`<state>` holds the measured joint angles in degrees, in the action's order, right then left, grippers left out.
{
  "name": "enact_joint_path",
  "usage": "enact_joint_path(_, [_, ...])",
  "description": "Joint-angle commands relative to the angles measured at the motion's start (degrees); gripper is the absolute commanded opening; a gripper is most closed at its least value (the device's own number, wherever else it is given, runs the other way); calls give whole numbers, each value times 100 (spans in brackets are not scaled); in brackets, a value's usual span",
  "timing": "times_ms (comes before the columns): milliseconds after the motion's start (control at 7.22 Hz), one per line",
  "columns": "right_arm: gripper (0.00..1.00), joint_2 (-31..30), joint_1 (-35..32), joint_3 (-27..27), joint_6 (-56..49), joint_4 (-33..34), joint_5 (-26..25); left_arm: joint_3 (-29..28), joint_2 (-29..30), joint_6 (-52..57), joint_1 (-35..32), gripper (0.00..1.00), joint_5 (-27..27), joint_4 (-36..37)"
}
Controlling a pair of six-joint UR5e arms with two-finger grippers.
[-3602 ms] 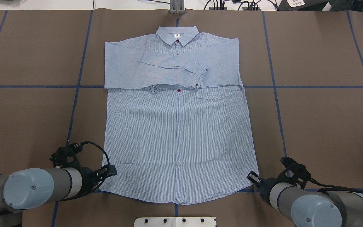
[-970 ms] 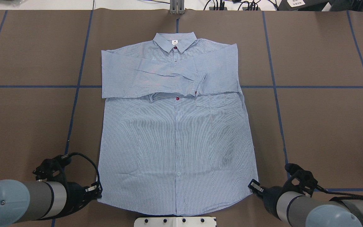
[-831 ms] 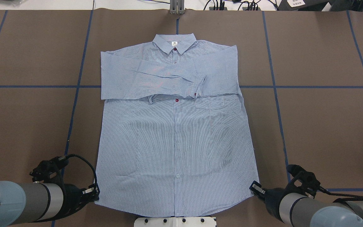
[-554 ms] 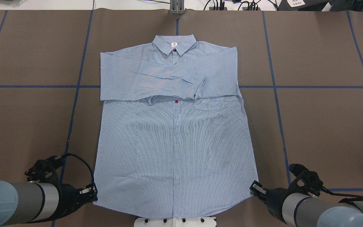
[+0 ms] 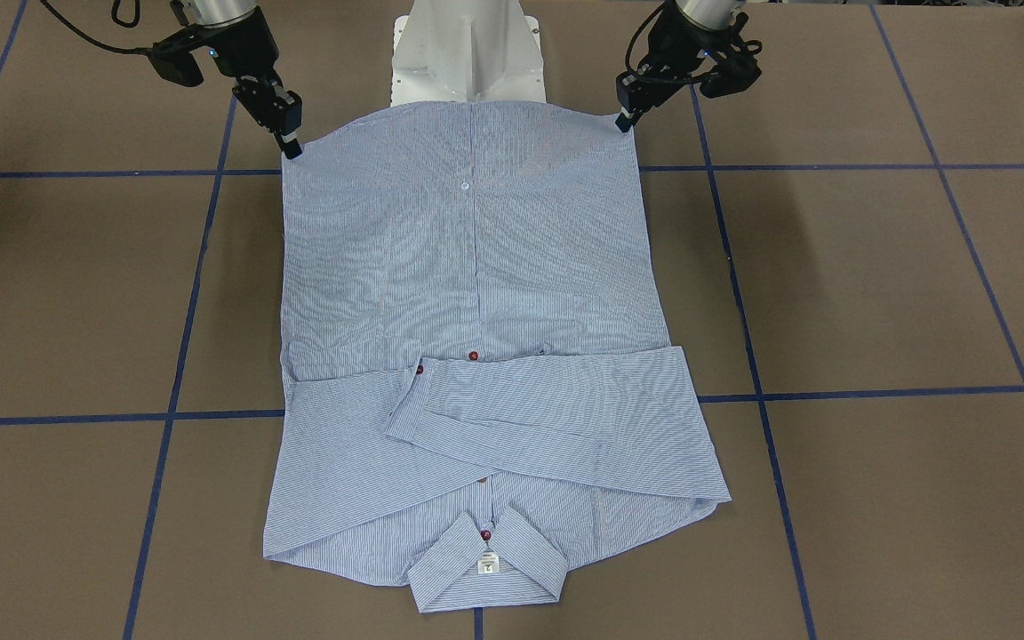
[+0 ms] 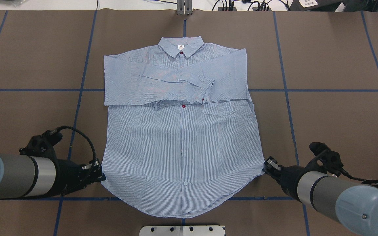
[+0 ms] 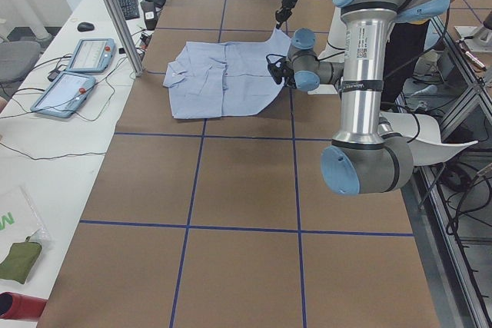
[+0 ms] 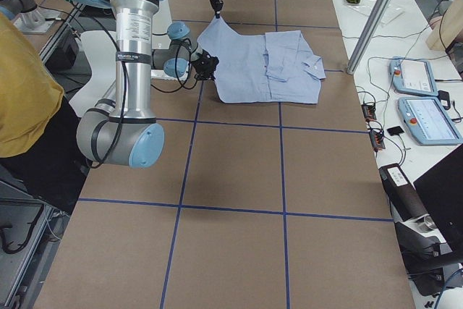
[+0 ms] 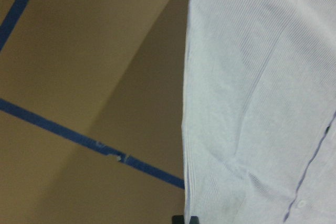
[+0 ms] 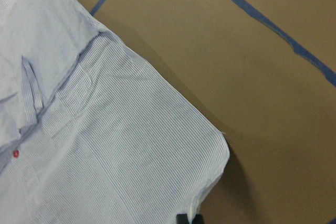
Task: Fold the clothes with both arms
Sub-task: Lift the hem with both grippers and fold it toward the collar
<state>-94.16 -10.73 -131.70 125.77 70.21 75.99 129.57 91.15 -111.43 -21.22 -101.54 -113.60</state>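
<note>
Laid front-up in the middle of the overhead frame, on a brown table surface crossed by blue tape lines [image 6: 340,131]: a light blue-and-white striped button-up shirt [image 6: 182,147]. Collar [image 6: 180,44] toward the top edge, both sleeves folded across the chest, the upper sleeve [image 6: 162,78] ending just beside a dark red button [image 6: 183,106]. Chest pocket [image 6: 226,108] to the right of the placket. Rounded hem toward the bottom edge, near a white base plate [image 6: 182,230].

At lower left, black two-finger left gripper [image 6: 100,173], clenched on the hem corner. At lower right, black two-finger right gripper [image 6: 265,165], likewise pinching the opposite corner. In the front-facing view, both corners raised off the table at the top of the frame, with the hem curving between them. Remainder of the garment flat on the brown surface.
</note>
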Motion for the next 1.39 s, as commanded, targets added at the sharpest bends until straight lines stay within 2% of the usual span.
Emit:
enact_joint_path(0, [0,21,-245,-31,35,-7,-582,-11,-36,7,-757,0,-460,4])
enact_joint_path(139, [0,21,-376,-40,44,-7,-655,-11,-45,7,-1004,0,-689,4])
enact_joint_path(416, [0,29,-447,-40,387,-7,-1329,-11,-45,-1,-1173,0,-762,13])
enact_joint_path(693, [0,99,-439,-5,396,-7,-1690,-11,-36,-19,-1393,0,-981,13])
enact_joint_path(970, [0,380,-465,170,396,2,-1737,-307,69,-71,-1429,0,-947,-4])
enact_joint_path(1108, [0,564,-639,310,387,2,-1737,-571,182,-2,-1699,0,-947,-39])
enact_joint_path(1247, [0,948,-815,729,352,2,-1720,-930,558,7,-1875,0,-946,-48])
